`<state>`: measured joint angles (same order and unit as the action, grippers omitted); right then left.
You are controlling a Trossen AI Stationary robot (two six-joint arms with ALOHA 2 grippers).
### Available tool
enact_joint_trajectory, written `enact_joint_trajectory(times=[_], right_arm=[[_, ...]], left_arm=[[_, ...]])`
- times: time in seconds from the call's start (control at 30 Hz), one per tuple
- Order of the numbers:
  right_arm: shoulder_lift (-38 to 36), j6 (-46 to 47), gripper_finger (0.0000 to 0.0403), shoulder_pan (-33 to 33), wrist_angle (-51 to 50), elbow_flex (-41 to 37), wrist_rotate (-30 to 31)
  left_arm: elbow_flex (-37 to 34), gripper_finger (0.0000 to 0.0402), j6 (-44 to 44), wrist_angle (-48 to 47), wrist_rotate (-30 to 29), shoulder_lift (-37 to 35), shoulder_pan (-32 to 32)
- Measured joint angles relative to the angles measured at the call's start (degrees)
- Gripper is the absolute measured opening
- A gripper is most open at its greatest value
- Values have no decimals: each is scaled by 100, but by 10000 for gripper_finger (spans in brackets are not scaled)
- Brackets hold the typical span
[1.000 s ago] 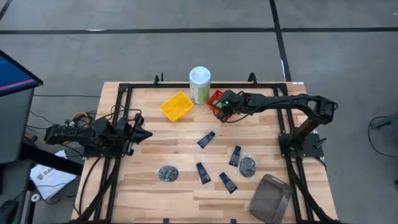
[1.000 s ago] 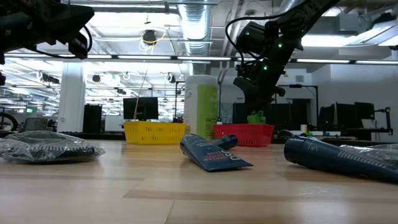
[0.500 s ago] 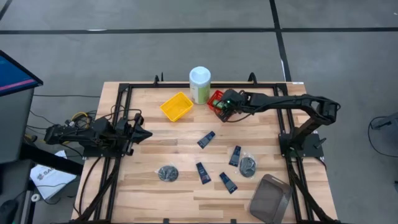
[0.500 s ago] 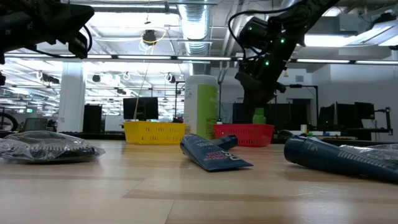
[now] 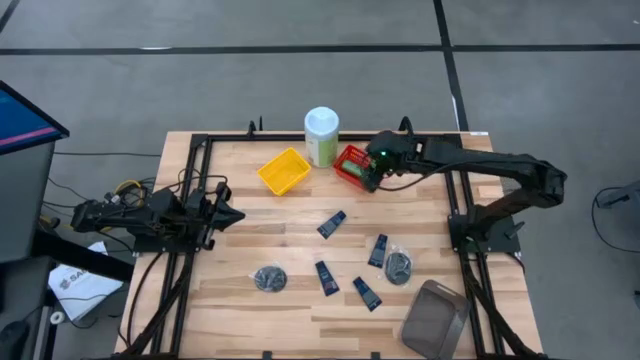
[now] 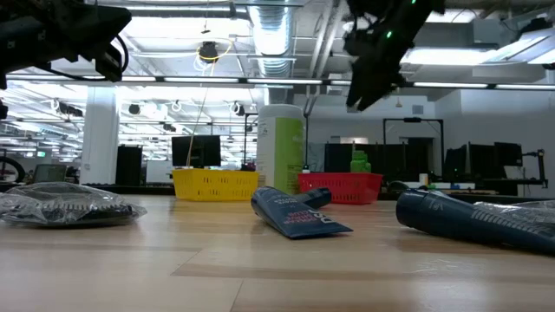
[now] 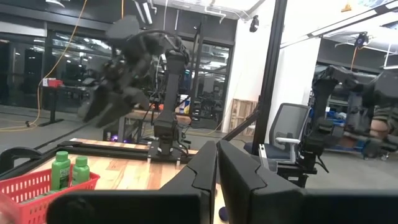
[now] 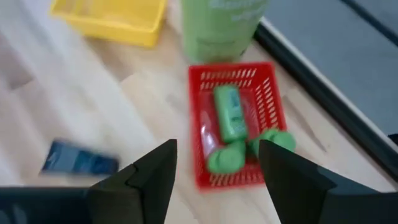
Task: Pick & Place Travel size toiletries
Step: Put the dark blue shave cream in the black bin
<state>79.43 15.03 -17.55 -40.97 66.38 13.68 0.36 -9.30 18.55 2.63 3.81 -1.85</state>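
Note:
Three short green bottles [image 8: 229, 121] lie in the red basket [image 5: 350, 160] near the table's far edge; two of them show in the left wrist view [image 7: 69, 171]. My right gripper [image 8: 217, 180] hangs open above that basket [image 5: 376, 170], touching nothing. Several flat navy tubes [image 5: 332, 223] lie on the table's middle and near part. Two dark clear-wrapped bundles [image 5: 268, 278] [image 5: 398, 266] lie flat among them. My left gripper [image 5: 232, 214] waits shut at the table's left edge, above the wood.
A yellow basket [image 5: 283, 171] and a tall pale green canister with a white lid [image 5: 321, 135] stand left of the red basket. A grey container [image 5: 434, 318] sits at the near right corner. Bare wood lies between the left gripper and the tubes.
My right gripper has risen from just over the red basket to well above it and shifted a little toward the table's right edge. A green bottle that stood under its fingers stays in the basket.

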Motion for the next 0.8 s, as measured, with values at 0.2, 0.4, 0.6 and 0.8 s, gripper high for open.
enact_joint_trajectory(times=[0.2, 0.4, 0.6, 0.8], right_arm=[[-235, -441, 225, 516, -986, 147, -587], [-233, -1808, 227, 1239, -1615, -93, -796], [-121, -3376, 227, 1812, -1492, -466, -805], [354, -4824, 227, 2026, -1481, -687, -1088]], left_arm=[[0, 11, 2, 0, 1, 0, -2], [0, 11, 1, 0, 0, 0, -2], [0, 11, 2, 0, 0, 0, -1], [0, 11, 2, 39, -1, 50, -2]])
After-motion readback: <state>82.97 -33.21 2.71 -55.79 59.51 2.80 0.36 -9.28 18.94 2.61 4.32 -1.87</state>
